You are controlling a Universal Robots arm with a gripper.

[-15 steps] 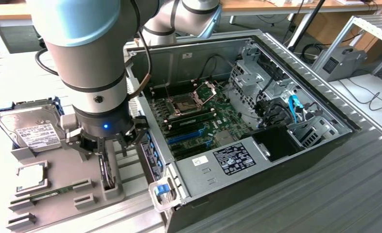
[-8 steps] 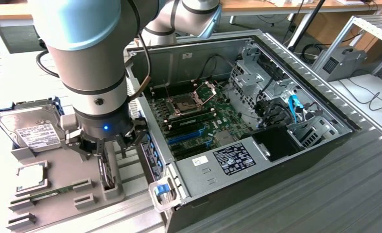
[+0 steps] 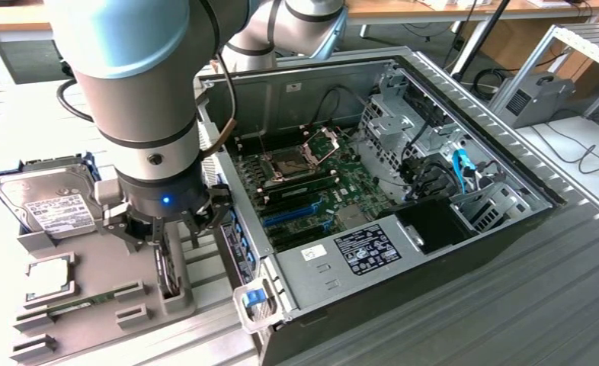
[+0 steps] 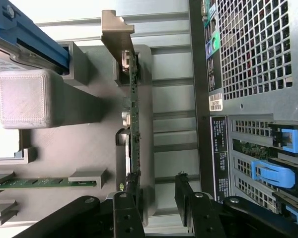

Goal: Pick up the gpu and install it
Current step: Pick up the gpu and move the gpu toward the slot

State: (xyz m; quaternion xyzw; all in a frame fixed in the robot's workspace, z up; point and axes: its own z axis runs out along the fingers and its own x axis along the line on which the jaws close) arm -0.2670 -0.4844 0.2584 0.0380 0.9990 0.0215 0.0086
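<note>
The gpu (image 3: 168, 268) stands on edge in a slot of the grey holder (image 3: 96, 324), to the exterior view's left of the open computer case (image 3: 315, 293). My gripper (image 3: 168, 229) hangs directly over it, open and holding nothing. In the wrist view the gpu (image 4: 134, 114) is a thin dark blade with its silver bracket (image 4: 114, 29) at the far end. My gripper (image 4: 158, 178) is at the card's near end. One finger (image 4: 130, 191) lines up with the card's edge and the other stands apart beside it. The motherboard (image 3: 310, 183) lies uncovered inside the case.
The same holder carries a silver hard drive (image 3: 46, 202) in a blue frame, a processor chip (image 3: 50, 273) and a green memory stick (image 4: 39, 182). The case's rear panel (image 4: 253, 49), with blue slot latches (image 4: 270, 173), rises close beside the holder. The arm's thick grey body (image 3: 126, 69) fills the space above.
</note>
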